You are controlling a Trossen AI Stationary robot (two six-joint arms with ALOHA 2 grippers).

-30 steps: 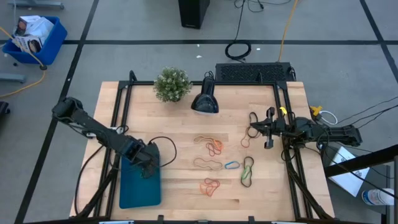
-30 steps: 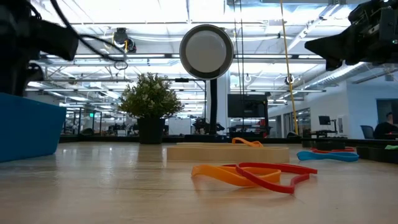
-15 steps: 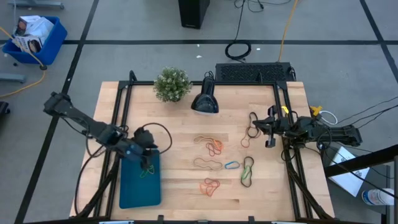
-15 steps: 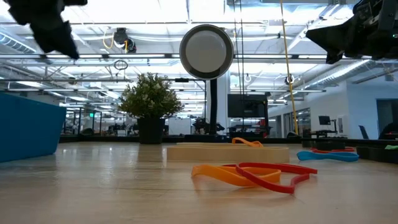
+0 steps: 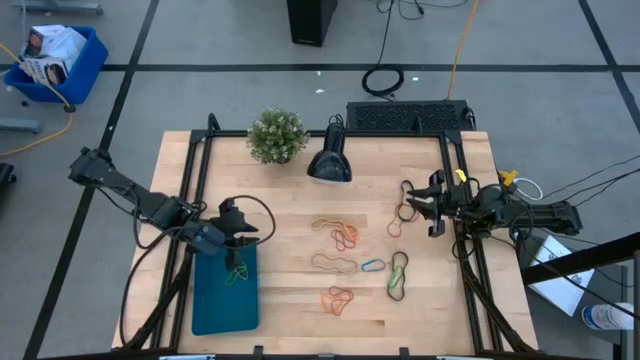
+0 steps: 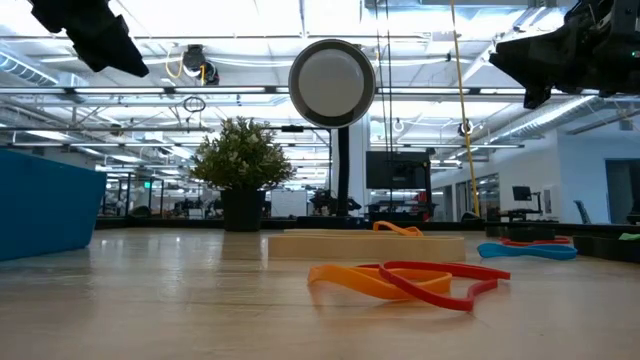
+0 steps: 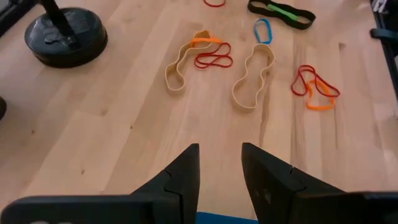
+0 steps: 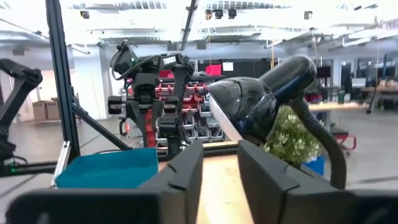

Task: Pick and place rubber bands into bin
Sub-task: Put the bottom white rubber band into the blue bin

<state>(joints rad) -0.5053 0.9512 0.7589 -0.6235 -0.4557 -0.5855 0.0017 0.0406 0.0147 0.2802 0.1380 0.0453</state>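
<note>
So the left gripper (image 5: 240, 222) was hanging well above the far edge of the bin (image 5: 212, 305), fingers (image 7: 186, 174) slightly apart with nothing between them. One green rubber band (image 5: 237, 274) was lying inside the bin near that same end. The rest were out on the table (image 5: 290, 200) – a tan one with an orange and a red one tangled at it (image 7: 199, 57), a long tan loop (image 7: 253, 78), a small blue one (image 7: 263, 29), a dark and green pair (image 7: 281, 12) and an orange-red clump (image 7: 316, 88) nearest the front edge.

The right gripper (image 5: 432, 210) was parked over by the right rail, near a couple of dark bands (image 5: 406, 200), fingers a bit apart and holding nothing.

What could go wrong from here, as I read it: those bands lie flat on the wood and several overlap, so a pinch could slide off or drag up two at once (not a disaster, but a snagged second band could drop off on the way over). The tan ones also blend into the wood. And the lamp (image 5: 329, 165) stood just behind the nearest pile – a high reach could clip it. From the low camera I couldn't really tell how far the gripper was above the table.
</note>
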